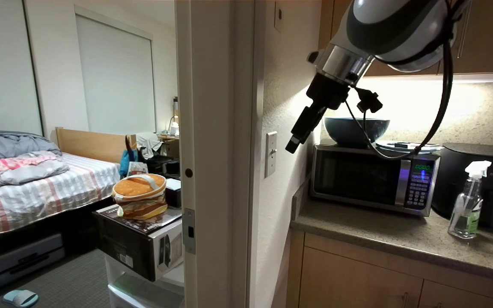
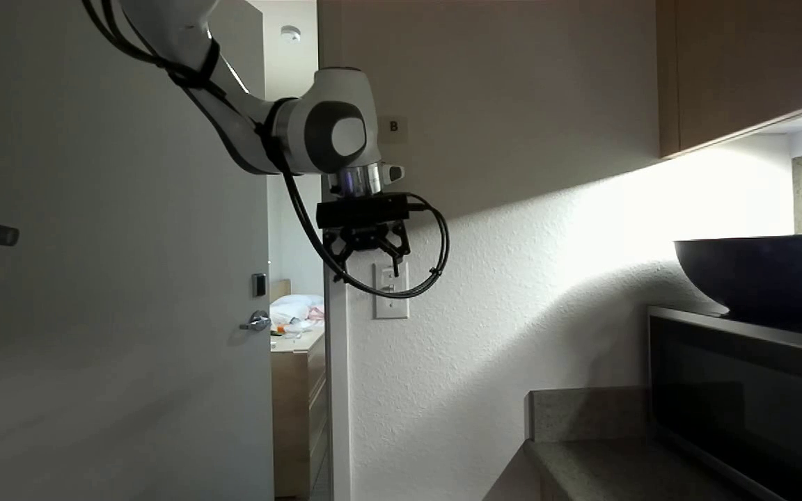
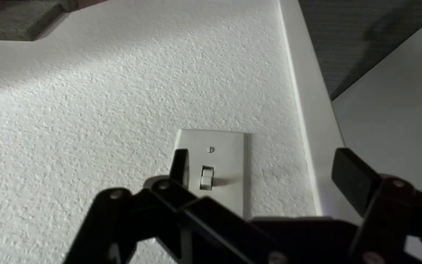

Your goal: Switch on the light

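The switch (image 3: pixel 207 178) is on the wall (image 2: pixel 443 376) past the front edge of the tabletop (image 1: pixel 357 222), higher than its wall-side corner. The tool (image 3: pixel 264 171) hangs near the switch, apart from it in an exterior view, its fingers (image 3: pixel 352 179) spread wide. The microwave (image 1: pixel 357 175) stands toward that corner, topped by the bowl (image 1: pixel 355 130); the bottle (image 1: pixel 464 218) stands farther off, nearer the front edge.
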Robot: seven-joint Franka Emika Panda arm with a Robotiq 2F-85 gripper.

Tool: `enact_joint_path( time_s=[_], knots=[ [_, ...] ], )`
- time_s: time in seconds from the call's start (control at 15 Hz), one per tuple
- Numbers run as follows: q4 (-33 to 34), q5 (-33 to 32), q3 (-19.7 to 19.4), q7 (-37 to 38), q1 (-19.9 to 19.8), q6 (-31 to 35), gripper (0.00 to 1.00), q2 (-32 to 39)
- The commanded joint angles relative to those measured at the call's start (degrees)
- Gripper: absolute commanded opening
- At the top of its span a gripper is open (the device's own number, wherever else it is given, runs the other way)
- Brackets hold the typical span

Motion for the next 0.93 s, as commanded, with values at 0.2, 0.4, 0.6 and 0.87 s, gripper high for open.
enact_joint_path(
  time_s=[0.2, 0.4, 0.6, 0.87],
  knots=[
    [-0.31, 4.50, 1.58, 0.78, -0.63, 8.92, 1.00, 1.28],
    [0.33, 3.36, 2.04, 3.30, -1.34, 12.37, 1.00, 3.05],
    [0.17, 3.21, 2.17, 3.34, -1.45, 10.47, 1.00, 2.64],
    [0.63, 2.43, 2.31, 4.49, -2.39, 11.98, 1.00, 4.03]
  ],
)
